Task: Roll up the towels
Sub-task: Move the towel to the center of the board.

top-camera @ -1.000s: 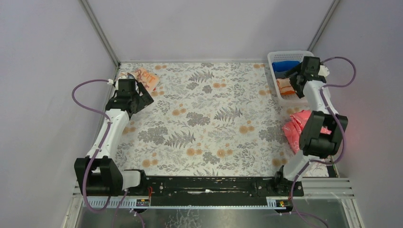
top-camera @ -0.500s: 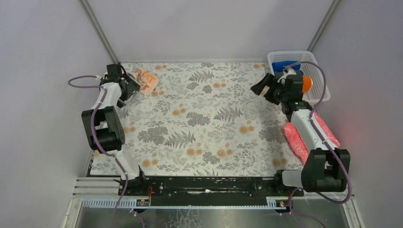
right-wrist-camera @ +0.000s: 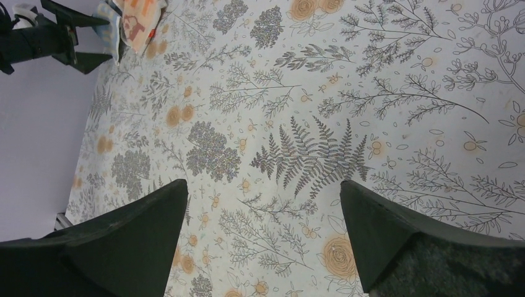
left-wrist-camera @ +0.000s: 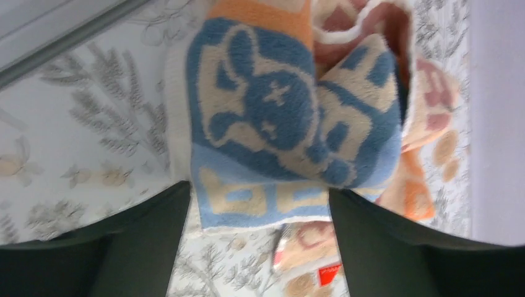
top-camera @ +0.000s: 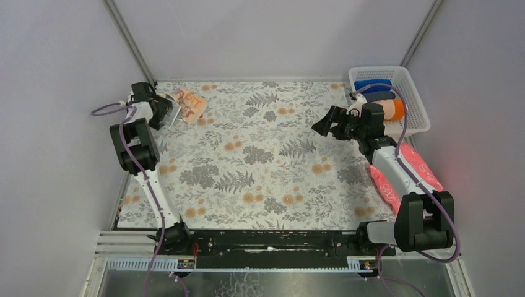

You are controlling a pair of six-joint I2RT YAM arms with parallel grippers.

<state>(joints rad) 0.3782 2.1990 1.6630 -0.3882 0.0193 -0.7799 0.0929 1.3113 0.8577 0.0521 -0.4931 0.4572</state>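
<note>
The right arm is no longer in the white plastic basket (top-camera: 416, 93) at the far right corner, where it reached a second ago. The right gripper (top-camera: 322, 120) now hangs over the flower-printed worktop (top-camera: 266, 167), turned to the left, its jaws fully apart with nothing between them. A short bright orange towel roll (top-camera: 396, 109) lies free in the basket, so I judge that one towel is finished and put away. The basket also holds a plain blue roll (top-camera: 373, 84) at the far end and a dark grey roll (top-camera: 377, 96) in the middle. The three lie side by side. A pink cloth with white outlines (top-camera: 418, 166) lies outside the basket, at the right edge under the right arm.

In the same second the left arm has stretched to the far left corner. The left gripper (left-wrist-camera: 259, 189) is now down at the pile there: a crumpled blue and cream terry towel with an animal figure (left-wrist-camera: 278, 117) lying on a pale peach towel with orange print (left-wrist-camera: 433, 93). The jaws stand wide on both sides of the blue towel's lower edge, very close to it, and I see no firm pinch yet. The remaining work seems to be in this corner.
</note>
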